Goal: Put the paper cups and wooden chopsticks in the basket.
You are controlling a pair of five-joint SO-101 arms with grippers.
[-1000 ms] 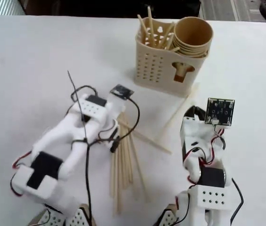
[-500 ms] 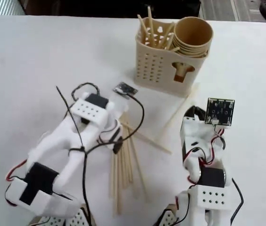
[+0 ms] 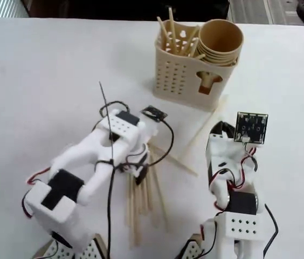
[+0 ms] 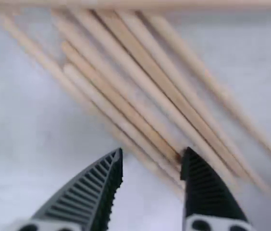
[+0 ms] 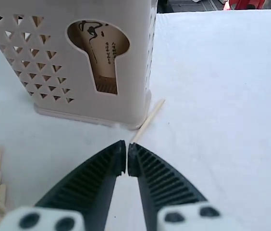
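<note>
The left gripper [image 4: 150, 161] hangs with jaws spread over the loose wooden chopsticks [image 4: 140, 96], pale slim sticks fanned on the table [image 3: 44, 65] at 6 o'clock in the high view; its wrist view adds stick ends lying between the tips. At 1 o'clock the basket [image 3: 184, 75] holds stacked tan paper cups [image 3: 220, 38]. The right gripper [image 5: 127, 151], jaws pressed together, faces its keyhole cutout [image 5: 98, 55].

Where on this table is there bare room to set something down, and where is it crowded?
Bare: the table left of the basket, and the strip right of it. Crowded: in front of the basket, where loose chopsticks fan under the left gripper, jaws open.
</note>
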